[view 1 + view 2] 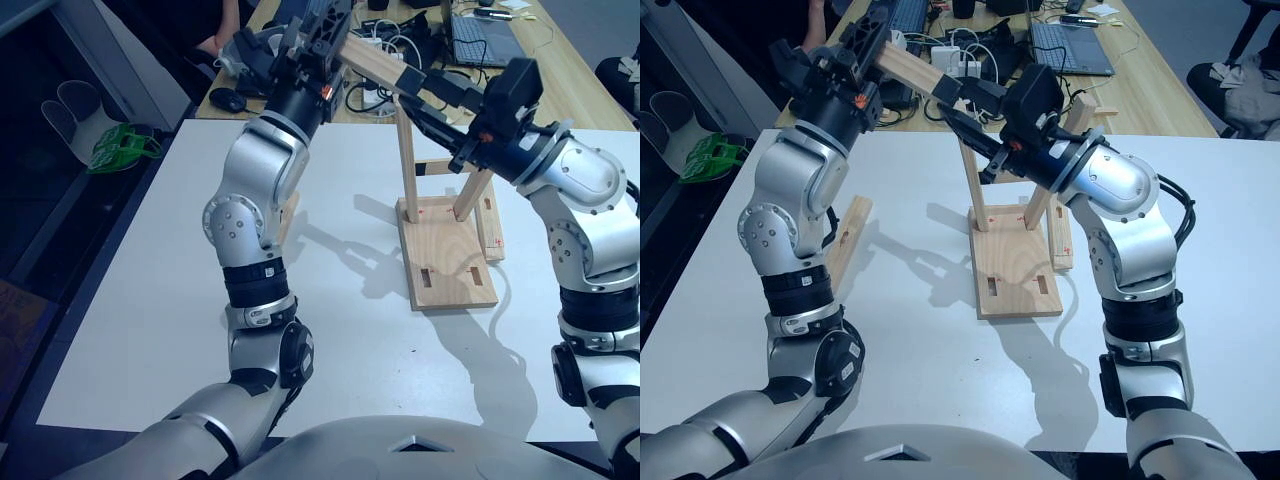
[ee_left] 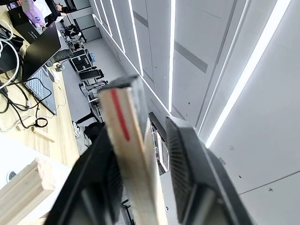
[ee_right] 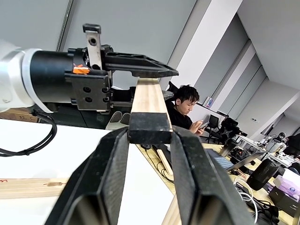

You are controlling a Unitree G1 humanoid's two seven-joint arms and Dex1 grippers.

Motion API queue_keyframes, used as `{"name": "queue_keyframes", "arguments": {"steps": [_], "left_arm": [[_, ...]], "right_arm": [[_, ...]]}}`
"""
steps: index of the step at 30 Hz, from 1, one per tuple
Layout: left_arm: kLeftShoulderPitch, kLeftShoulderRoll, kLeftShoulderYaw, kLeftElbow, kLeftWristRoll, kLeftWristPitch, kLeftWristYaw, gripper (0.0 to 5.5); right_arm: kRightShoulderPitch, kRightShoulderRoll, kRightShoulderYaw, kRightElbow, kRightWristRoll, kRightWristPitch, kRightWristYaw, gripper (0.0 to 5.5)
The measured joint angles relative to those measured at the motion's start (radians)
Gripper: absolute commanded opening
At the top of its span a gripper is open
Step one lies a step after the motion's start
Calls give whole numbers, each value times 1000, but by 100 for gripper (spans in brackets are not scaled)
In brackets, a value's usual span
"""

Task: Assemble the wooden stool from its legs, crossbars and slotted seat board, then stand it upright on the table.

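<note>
Together, the left gripper and right gripper clamp opposite ends of a wooden crossbar, raised over the table's far edge. Below, toward the far right corner, the seat board lies flat, two legs standing on it.

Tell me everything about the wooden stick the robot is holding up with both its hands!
The wooden stick is a pale, straight bar with square edges, wood with black covering at an end, with a red line on one end. It is up in the air, tilted. The left gripper clamps its higher end and the right gripper its lower end. That lower end is near the top of an upright leg standing in the seat board; whether they touch is unclear.
</note>
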Motion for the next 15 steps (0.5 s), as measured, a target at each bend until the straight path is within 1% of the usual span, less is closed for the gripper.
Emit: {"name": "queue_keyframes", "arguments": {"steps": [1, 3, 9, 10, 12, 13, 15], "left_arm": [[0, 0, 0, 0, 2, 0, -1, 60], [-1, -1, 0, 0, 1, -3, -20, 46], [-2, -1, 0, -1, 5, -7, -27, 43], [-2, -1, 1, -1, 6, -8, -26, 42], [-1, 0, 2, 3, 19, -9, -15, 41], [-1, 1, 4, 4, 23, -10, -14, 41], [-4, 11, 11, 8, 29, -17, -13, 41]], "right_arm": [[0, 0, 0, 0, 0, 0, 0, 126], [0, 2, 1, 5, -2, 2, 0, 126], [0, 10, 6, 7, -20, 4, -5, 126], [0, 11, 9, 7, -25, 4, -7, 166], [0, 11, 13, 7, -45, -2, -11, 198], [0, 10, 15, 7, -52, -3, -11, 204], [2, -10, 35, 9, -86, -3, 2, 247]]}}
